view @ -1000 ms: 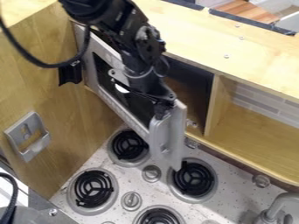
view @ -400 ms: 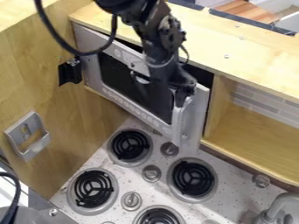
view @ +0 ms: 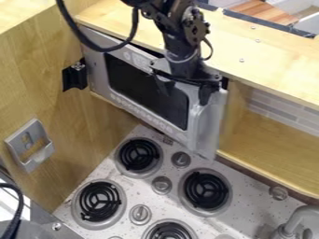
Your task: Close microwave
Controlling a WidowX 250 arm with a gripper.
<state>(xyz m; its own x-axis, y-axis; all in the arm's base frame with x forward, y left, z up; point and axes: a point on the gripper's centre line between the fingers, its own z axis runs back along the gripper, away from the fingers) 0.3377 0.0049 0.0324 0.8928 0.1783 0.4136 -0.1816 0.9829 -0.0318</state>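
Observation:
The black gripper (view: pixel 185 89) hangs over the upper right part of the microwave door, its two fingers spread apart and open, with the door's face behind them. The silver microwave door (view: pixel 138 110), with a dark window, lies almost flush with the cabinet front. A thin dark gap shows at its top right corner. The pale grey handle (view: pixel 204 123) runs down the door's right side, just below the right finger. Whether the fingers touch the door, I cannot tell.
A wooden counter top (view: pixel 274 58) runs above the microwave, with an open shelf (view: pixel 274 144) to its right. Below are several stove burners (view: pixel 205 191) and knobs. A metal bracket (view: pixel 30 144) is fixed on the left wooden wall, and a faucet (view: pixel 299 214) stands at lower right.
The door has swung inward from clearly ajar to nearly flush, its handle side moving right and back. The gripper has moved right along with it, and its fingers now show spread.

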